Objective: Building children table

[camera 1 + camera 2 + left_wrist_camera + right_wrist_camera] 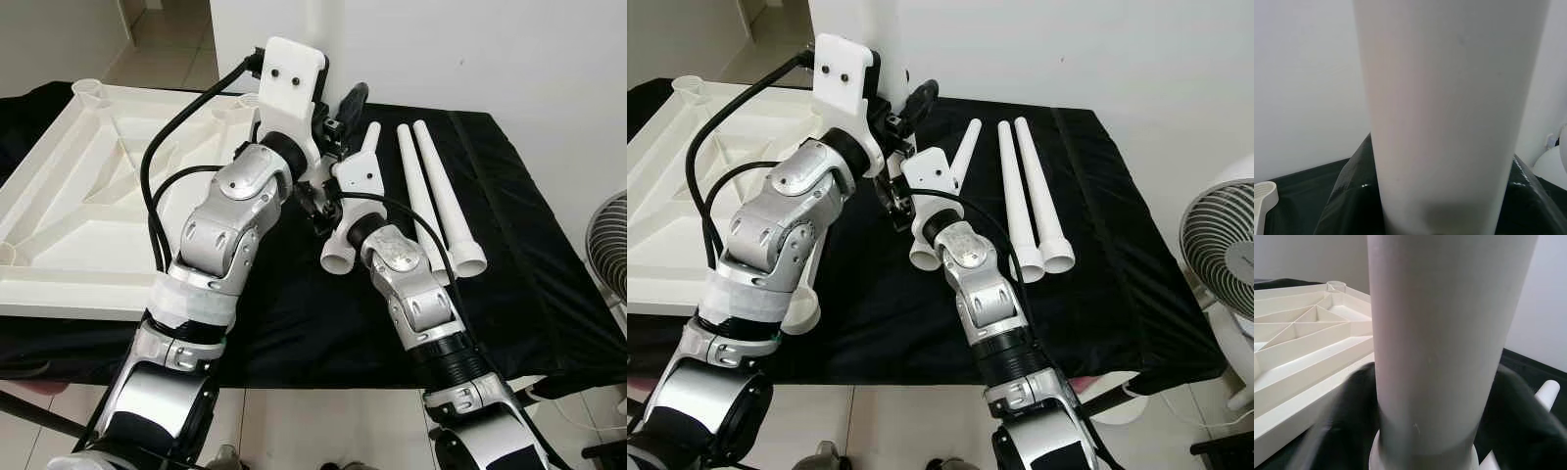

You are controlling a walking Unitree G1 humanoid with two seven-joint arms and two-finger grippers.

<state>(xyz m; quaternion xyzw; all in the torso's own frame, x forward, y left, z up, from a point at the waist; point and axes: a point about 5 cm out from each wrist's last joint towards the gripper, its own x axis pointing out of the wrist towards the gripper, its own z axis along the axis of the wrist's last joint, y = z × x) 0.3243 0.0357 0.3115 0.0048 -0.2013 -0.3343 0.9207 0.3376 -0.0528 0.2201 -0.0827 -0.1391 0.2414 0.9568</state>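
In the left eye view four white table legs could be counted. One, the held leg (370, 147), sat between the two arms at the middle of the black-draped bench (529, 255). It stood upright, while another leg lay with its wide socket end toward 7 o'clock and its narrow tip toward 1 o'clock, so its long axis ran almost straight away from the robot. The other two spare legs (445, 191) lay side by side just at 3 o'clock of it, narrow tips at 11 o'clock and flared ends at 5 o'clock. One upturned white tabletop (69, 196) filled the 9 o'clock side, its ribs facing up and its left edge cut off by the frame. The left pincer (343, 113) stood by the held leg's narrow end, and the wrist housing hid most of it.

The right eye view also showed four legs. One fan (1225, 255) was cut off at 3 o'clock, and a rounded white piece under the left forearm was too hidden to name.

In the left wrist view the held leg loomed blurred and very close, with a pale wall (1303, 73) behind it. Whether that pincer was gripping could not be told.

In the right wrist view the right pincer (1425, 396) was clamped on the held leg. Its black fingers (1352, 406) pressed both sides just above the flared socket, blurred by nearness, and the tabletop lay beyond.
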